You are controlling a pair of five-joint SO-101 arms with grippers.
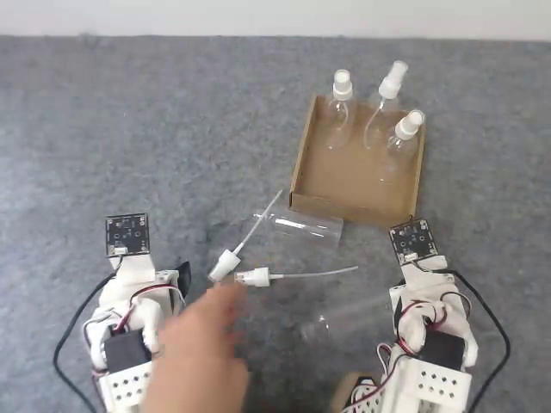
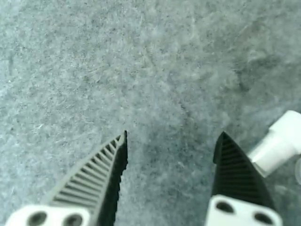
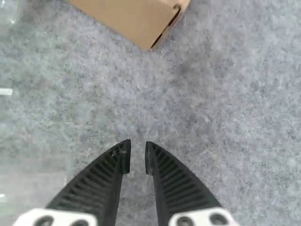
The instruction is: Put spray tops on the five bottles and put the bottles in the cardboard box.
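Note:
The cardboard box (image 1: 355, 176) lies at the back right with three capped bottles (image 1: 341, 107) standing in it. An uncapped clear bottle (image 1: 303, 227) lies on the carpet just in front of the box, and a second one (image 1: 344, 317) lies closer to the right arm (image 1: 428, 318). Two loose spray tops (image 1: 225, 263) (image 1: 255, 277) with long tubes lie between the arms, and a person's hand (image 1: 202, 353) is at them. My left gripper (image 2: 171, 136) is open over bare carpet, beside a white spray top (image 2: 278, 145). My right gripper (image 3: 137, 145) is shut and holds nothing.
Grey carpet (image 1: 129, 129) covers the whole table. The box's near corner (image 3: 141, 21) lies ahead of the right gripper. The left arm (image 1: 129, 297) sits at the near left, close to the person's hand.

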